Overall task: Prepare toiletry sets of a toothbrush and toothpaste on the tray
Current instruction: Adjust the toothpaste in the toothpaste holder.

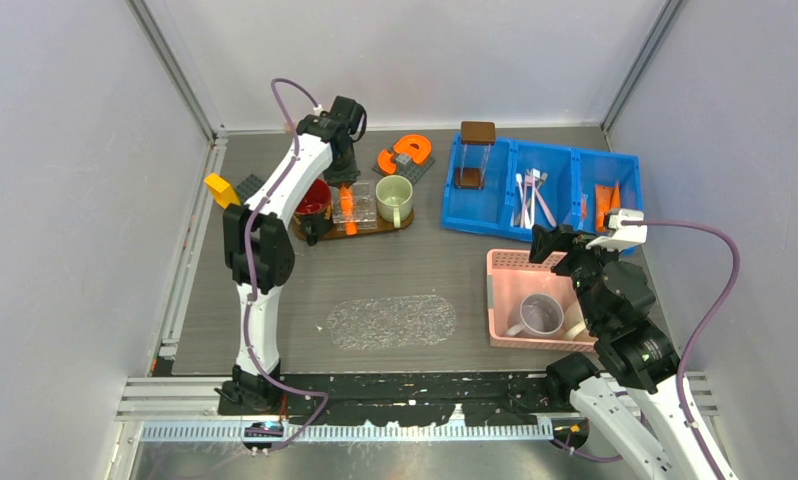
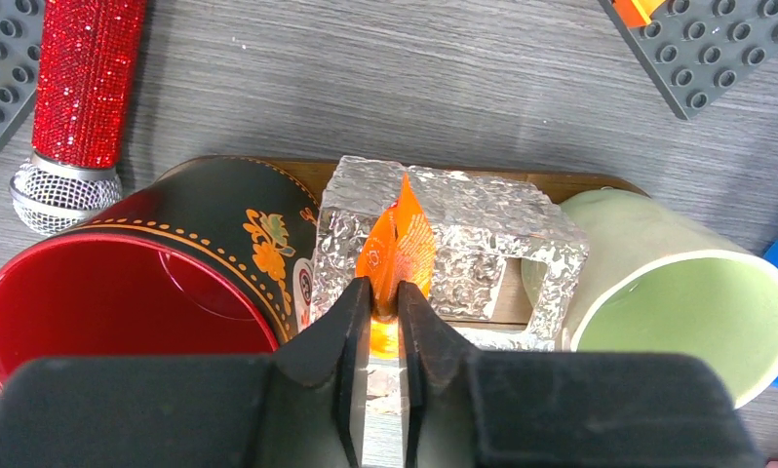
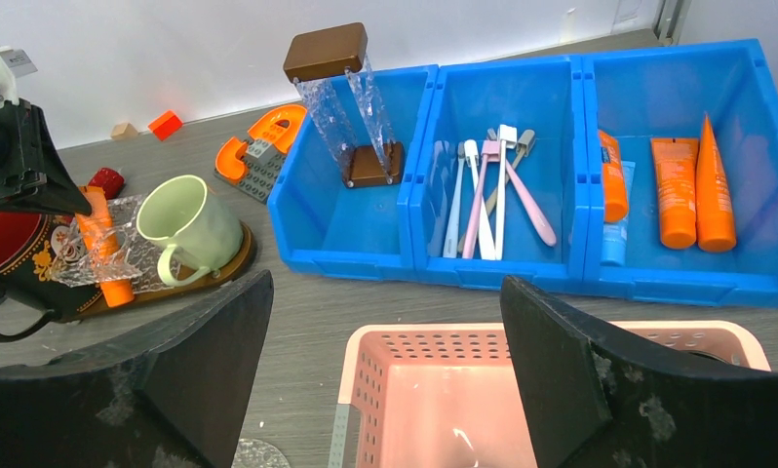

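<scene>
My left gripper [image 2: 385,292] is shut on the flat end of an orange toothpaste [image 2: 402,234] tube that stands in a clear crinkly holder [image 2: 492,224] on the wooden tray [image 2: 580,182]. A red mug [image 2: 122,292] is on the tube's left and a green mug [image 2: 678,292] on its right. From above, that gripper [image 1: 346,182] hangs over the tray [image 1: 400,226]. More toothpaste [image 3: 697,180] tubes and several toothbrushes [image 3: 487,195] lie in the blue bin [image 3: 424,117]. My right gripper [image 3: 385,292] is open and empty over a pink basket [image 3: 444,336].
A red glitter microphone [image 2: 83,88] lies behind the red mug. An orange C-shaped block [image 1: 407,152] sits on a grey baseplate behind the tray. A brown-topped clear stand [image 1: 475,155] fills the bin's left compartment. A mug [image 1: 540,315] lies in the pink basket [image 1: 505,262].
</scene>
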### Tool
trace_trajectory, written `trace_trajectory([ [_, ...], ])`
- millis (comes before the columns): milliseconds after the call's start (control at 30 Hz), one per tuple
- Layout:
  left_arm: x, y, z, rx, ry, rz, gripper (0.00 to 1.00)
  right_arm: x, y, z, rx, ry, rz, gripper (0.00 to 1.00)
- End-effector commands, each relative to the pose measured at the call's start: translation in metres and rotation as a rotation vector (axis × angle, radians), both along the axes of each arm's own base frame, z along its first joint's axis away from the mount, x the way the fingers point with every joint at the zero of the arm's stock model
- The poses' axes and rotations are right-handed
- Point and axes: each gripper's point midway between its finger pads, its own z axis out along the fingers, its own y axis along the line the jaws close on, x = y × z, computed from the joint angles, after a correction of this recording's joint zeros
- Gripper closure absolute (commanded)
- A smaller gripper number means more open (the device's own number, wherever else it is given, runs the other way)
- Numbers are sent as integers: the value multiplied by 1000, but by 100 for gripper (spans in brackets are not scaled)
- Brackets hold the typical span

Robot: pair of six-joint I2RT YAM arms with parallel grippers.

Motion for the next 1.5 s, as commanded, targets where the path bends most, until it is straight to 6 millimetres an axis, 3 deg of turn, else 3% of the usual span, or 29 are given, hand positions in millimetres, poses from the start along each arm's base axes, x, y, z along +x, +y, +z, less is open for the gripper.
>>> trace_trajectory([
  [0, 2, 2, 36, -19, -91, -5, 89, -1, -1, 13, 10, -41, -2, 7],
  [200, 3, 3, 43, -17, -109, -9, 100, -1, -1, 14, 12, -41, -2, 7],
  [633, 4, 9, 74, -41, -245, 17, 100, -1, -1, 13, 9, -39, -2, 7],
  [1000, -12, 2, 31, -35, -46, -11, 100, 0, 0, 12, 10, -36, -1, 7],
  [1167, -9, 3, 14, -29, -69, 0, 100, 0, 0, 12, 10, -33, 1, 7],
  [1367, 4, 5, 18, -27, -198, -1, 100, 0, 2, 12, 15, -31, 10, 7],
  [1467, 0, 7, 24, -35, -230, 4, 100, 2, 8, 9, 15, -12, 32, 7],
])
